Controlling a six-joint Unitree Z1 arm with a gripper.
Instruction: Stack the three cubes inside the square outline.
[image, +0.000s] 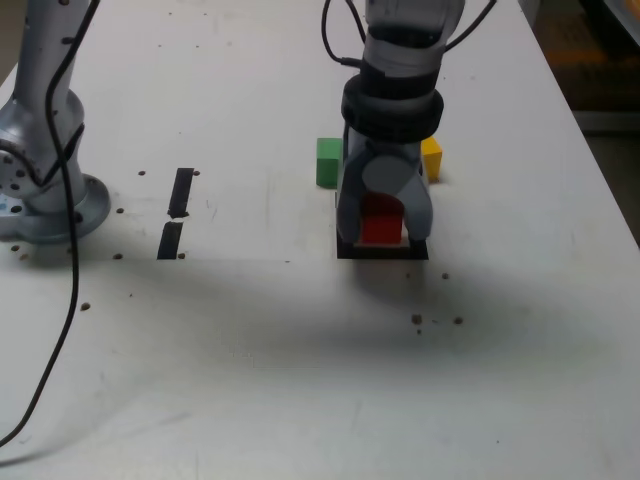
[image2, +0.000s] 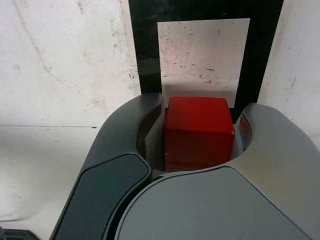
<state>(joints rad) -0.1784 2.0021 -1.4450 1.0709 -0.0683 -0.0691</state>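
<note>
Looking at the exterior view, I see the grey gripper (image: 384, 222) at the black tape square (image: 382, 252), near the green cube (image: 328, 163) and yellow cube (image: 431, 158). The wrist view shows it pinching the matte red cube (image2: 198, 132); I should center that, then lower gently.

Smooth matt red cube (image2: 199, 132), matt plast. gripper (image2: 202, 106)

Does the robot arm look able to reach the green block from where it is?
Probably, but not straight away: the gripper seems busy with the red block. The green block sits close beside the arm.
</note>
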